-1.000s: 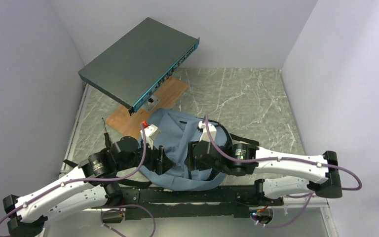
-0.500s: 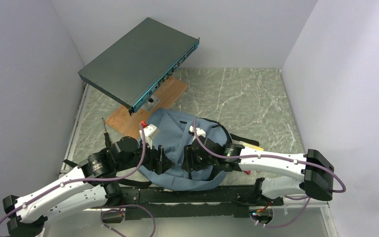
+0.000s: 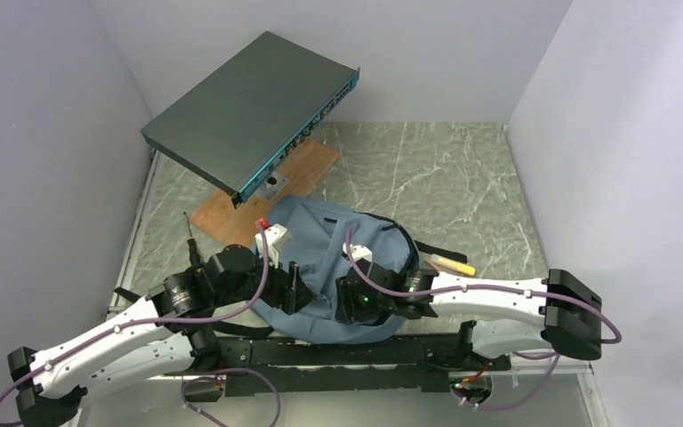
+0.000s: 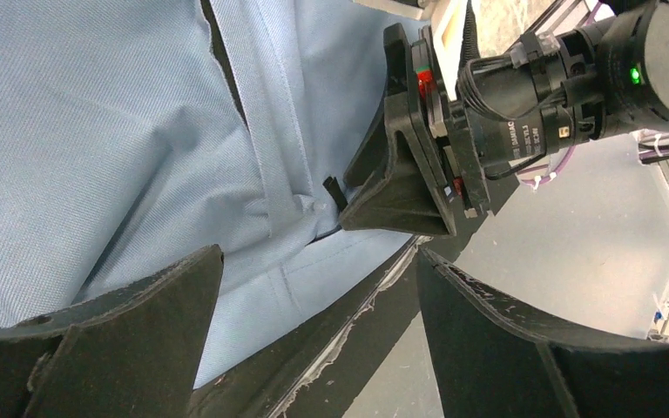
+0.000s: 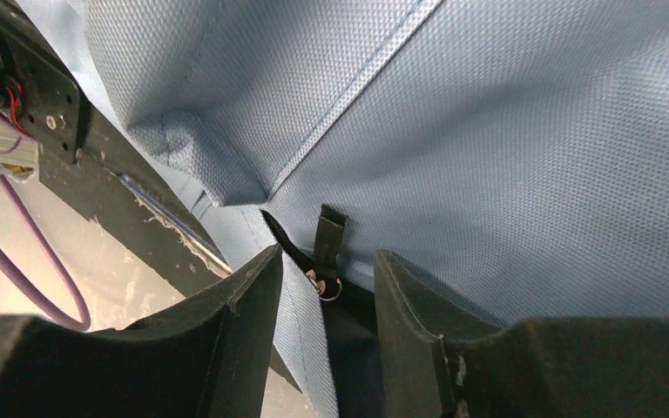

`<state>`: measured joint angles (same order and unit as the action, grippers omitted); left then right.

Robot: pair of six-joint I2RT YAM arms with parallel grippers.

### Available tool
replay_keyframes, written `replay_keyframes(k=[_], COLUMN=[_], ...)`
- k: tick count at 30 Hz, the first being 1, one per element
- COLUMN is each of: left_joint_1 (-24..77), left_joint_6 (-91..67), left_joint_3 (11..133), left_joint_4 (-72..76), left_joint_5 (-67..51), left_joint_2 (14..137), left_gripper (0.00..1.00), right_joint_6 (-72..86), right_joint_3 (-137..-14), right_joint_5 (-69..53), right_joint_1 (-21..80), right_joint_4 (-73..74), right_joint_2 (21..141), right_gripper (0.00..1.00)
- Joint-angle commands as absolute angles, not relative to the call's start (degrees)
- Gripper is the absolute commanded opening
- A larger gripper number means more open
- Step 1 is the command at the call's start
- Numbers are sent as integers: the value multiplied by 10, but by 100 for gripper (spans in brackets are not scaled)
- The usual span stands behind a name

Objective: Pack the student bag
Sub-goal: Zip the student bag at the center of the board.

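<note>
The blue-grey student bag point(image 3: 318, 253) lies flat near the table's front edge, between both arms. My left gripper point(image 3: 295, 289) is open over the bag's near left edge; in the left wrist view point(image 4: 318, 270) its fingers straddle fabric point(image 4: 96, 131) and the black rail. My right gripper point(image 3: 349, 304) is low over the bag's near edge, facing the left one. In the right wrist view point(image 5: 327, 266) it is open, with a black zipper pull and metal ring point(image 5: 327, 252) lying between the fingers, not clamped. The right gripper's fingers point(image 4: 409, 165) show in the left wrist view.
A dark grey metal box point(image 3: 249, 111) stands tilted at the back left over a wooden board point(image 3: 307, 169). The white mount on my left wrist shows at the bag's left. A yellow marker point(image 3: 452, 265) lies right of the bag. A thin dark tool point(image 3: 190, 234) lies at the left.
My right gripper has moved down onto the bag's near edge, uncovering the yellow marker. My left arm has barely moved.
</note>
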<state>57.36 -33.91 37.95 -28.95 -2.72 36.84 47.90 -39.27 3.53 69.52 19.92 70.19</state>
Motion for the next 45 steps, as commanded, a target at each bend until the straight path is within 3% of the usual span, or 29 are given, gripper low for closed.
replay_keyframes(k=[1, 10, 19, 28, 33, 39, 42, 45], left_joint_1=[575, 575, 575, 581, 638, 730, 741, 741], left_joint_6=[-345, -345, -366, -303, -288, -282, -318, -368], left_joint_3=[401, 399, 374, 287, 270, 289, 288, 250], left_joint_4=[-265, -275, -274, -164, -111, -110, -131, -89], left_joint_5=[-34, -26, -33, -158, -79, 42, 91, 101], left_joint_2=[374, 369, 360, 361, 387, 499, 543, 552], left_gripper=[87, 88, 87, 86, 91, 85, 78, 79], right_joint_6=[484, 494, 518, 564, 610, 650, 684, 727], right_joint_3=[-379, -425, -423, -421, -454, -487, -534, -604], right_joint_5=[49, 164, 178, 155, 170, 212, 267, 337], right_joint_1=[707, 745, 745, 744, 744, 743, 756, 793], right_joint_4=[157, 175, 181, 179, 226, 294, 390, 517], right_joint_2=[699, 747, 726, 662, 669, 673, 706, 777], right_gripper=[45, 32, 0, 0, 0, 0, 0, 0])
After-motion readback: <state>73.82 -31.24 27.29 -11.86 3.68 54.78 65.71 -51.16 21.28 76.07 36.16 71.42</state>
